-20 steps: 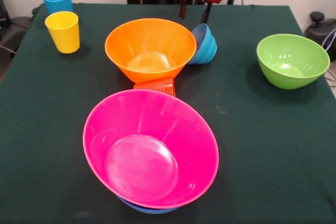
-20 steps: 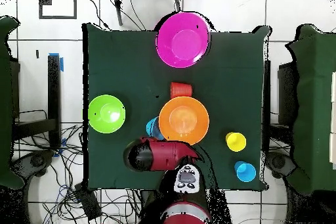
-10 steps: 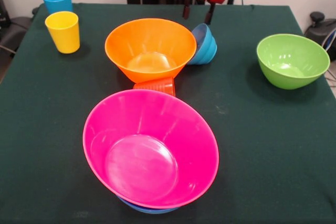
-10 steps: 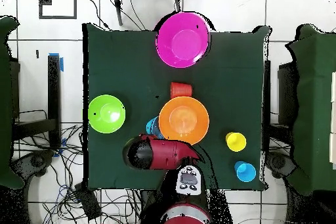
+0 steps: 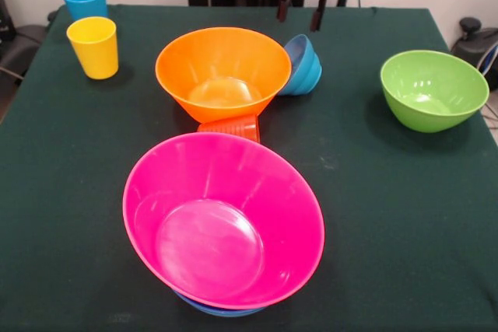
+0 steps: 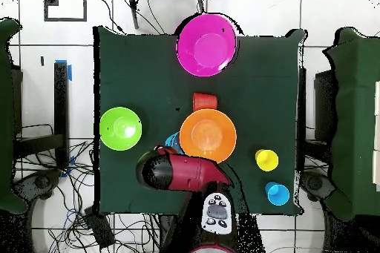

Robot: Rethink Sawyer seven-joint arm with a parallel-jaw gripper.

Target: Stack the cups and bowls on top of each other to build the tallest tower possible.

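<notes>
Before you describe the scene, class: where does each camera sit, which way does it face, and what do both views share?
Front view: across the table, facing the robot; only the gripper shows at the top edge.
Overhead view: above, looking straight down; the red arm enters from the bottom.
Shared: the pink bowl, orange bowl and green bowl, turned half round.

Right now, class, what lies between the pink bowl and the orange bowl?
The orange-red ribbed cup, between pink bowl and orange bowl; both views show it.
</notes>
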